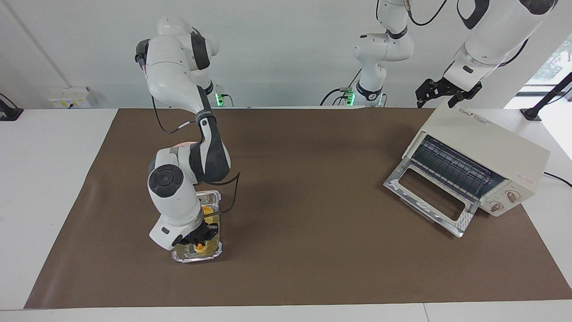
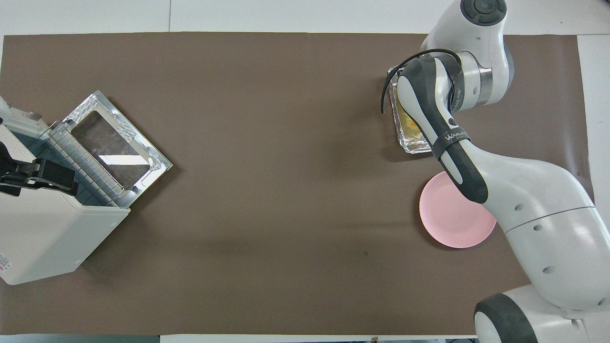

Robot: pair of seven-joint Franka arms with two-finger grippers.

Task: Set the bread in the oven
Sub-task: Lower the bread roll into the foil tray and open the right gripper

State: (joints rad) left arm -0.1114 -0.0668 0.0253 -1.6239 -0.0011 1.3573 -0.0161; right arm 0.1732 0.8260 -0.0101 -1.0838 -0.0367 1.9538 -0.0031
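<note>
The bread (image 1: pixel 206 210) lies lengthwise in a crinkled foil tray (image 1: pixel 196 258) toward the right arm's end of the table; only parts of it show. My right gripper (image 1: pixel 199 239) is down in the tray over the middle of the bread. In the overhead view the right arm covers the gripper, and a strip of the bread (image 2: pixel 411 125) shows in the tray (image 2: pixel 409 144). The cream oven (image 1: pixel 485 143) stands at the left arm's end with its glass door (image 1: pixel 426 201) dropped open. My left gripper (image 1: pixel 440 97) waits open above the oven's top (image 2: pixel 47 238).
A round pink plate (image 2: pixel 452 219) lies beside the tray, nearer to the robots, partly under the right arm. A brown mat (image 1: pixel 304 188) covers the table between the tray and the oven.
</note>
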